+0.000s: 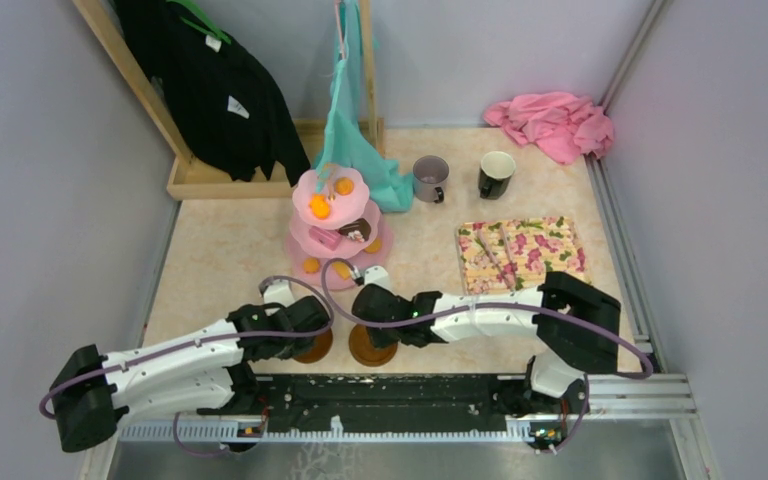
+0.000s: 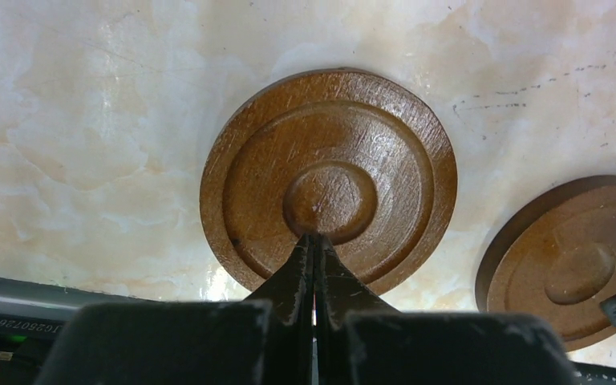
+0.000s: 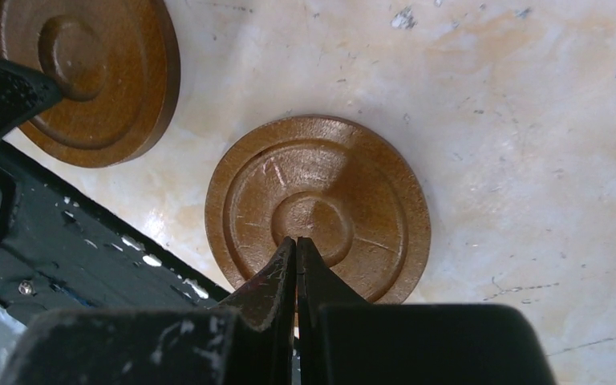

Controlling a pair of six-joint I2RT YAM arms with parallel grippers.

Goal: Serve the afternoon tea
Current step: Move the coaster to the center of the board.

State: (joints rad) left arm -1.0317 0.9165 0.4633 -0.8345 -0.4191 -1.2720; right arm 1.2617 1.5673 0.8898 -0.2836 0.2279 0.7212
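Note:
Two brown discs lie side by side at the table's near edge, the left disc (image 1: 312, 348) (image 2: 329, 180) and the right disc (image 1: 368, 347) (image 3: 318, 210). My left gripper (image 1: 310, 330) (image 2: 314, 237) is shut and empty, its tips over the left disc's centre hollow. My right gripper (image 1: 372, 325) (image 3: 295, 239) is shut and empty, its tips over the right disc's centre hollow. The pink three-tier stand (image 1: 300, 240) stands behind them with orange, pink and brown toy cakes on it. The grey mug (image 1: 430, 178) and the black white-lined mug (image 1: 495, 173) stand at the back.
A floral mat (image 1: 520, 252) lies right of the stand. A pink cloth (image 1: 555, 125) sits in the back right corner. Teal fabric (image 1: 355, 110) and black clothes (image 1: 220, 90) hang on a wooden rack at the back left. The black base rail (image 1: 400, 395) runs along the near edge.

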